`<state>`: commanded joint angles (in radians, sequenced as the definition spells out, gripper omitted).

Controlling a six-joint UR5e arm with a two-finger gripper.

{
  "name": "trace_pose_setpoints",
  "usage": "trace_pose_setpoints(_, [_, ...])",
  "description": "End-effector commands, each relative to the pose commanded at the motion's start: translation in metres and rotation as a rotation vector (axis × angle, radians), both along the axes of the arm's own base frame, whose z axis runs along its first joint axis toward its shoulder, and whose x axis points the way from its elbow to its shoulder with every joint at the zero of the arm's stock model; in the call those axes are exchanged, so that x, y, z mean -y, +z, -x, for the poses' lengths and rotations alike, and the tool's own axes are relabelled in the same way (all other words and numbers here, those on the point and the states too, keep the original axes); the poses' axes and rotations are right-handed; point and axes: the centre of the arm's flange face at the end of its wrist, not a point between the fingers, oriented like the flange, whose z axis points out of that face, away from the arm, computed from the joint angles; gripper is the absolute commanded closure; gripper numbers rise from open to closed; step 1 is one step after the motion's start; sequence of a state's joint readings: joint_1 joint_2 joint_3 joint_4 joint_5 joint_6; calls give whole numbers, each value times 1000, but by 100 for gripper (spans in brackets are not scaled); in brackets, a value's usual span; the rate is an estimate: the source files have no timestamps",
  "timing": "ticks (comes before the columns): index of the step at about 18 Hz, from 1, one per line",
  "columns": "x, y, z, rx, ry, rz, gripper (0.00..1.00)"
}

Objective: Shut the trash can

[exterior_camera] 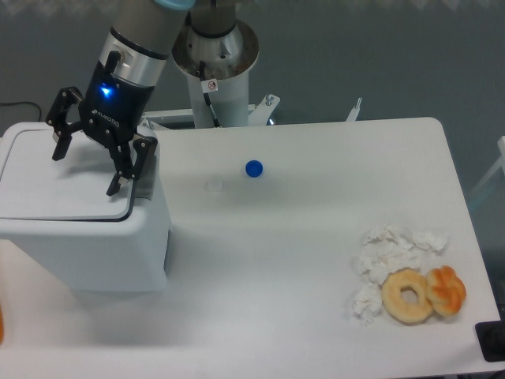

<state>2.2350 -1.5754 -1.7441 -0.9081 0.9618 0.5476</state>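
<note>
Trash can: you have one trash can (87, 237), a boxy white bin with rounded corners, standing on the left end of the table (316, 253).
Lid: one flat white lid (55, 181) lies down across the top of the bin; a thin dark line shows along its front and right edge.
Latch: one grey tab (147, 170) sits at the bin's right rim, just beside the gripper's right-hand finger.
Gripper: your one gripper (85, 170) hangs over the lid with its two black fingers (118, 175) spread wide apart and nothing between them. You cannot tell from this view whether the tips touch the lid.
Arm: one arm reaches down from the upper middle, a blue light glowing on the wrist (105, 92).
Blue cap: one small blue round cap (253, 168) lies on the table, well apart from the bin.
Clear cap: one faint pale disc (214, 185) lies just left of the blue cap.
Tissues: a cluster of crumpled white tissue wads (390, 253) sits near the table's right front; you cannot count them exactly.
Pastries: two, one ring doughnut (408, 295) and one orange-brown bun (447, 290), touching each other beside the tissues.
</note>
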Motion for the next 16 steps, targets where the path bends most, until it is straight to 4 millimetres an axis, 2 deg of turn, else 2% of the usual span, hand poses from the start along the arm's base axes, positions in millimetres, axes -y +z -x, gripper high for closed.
trace_pose_setpoints(11, [2,-13,-2,15,1,21,0])
trace_pose_setpoints(16, [2,-13,-2,15,0,19,0])
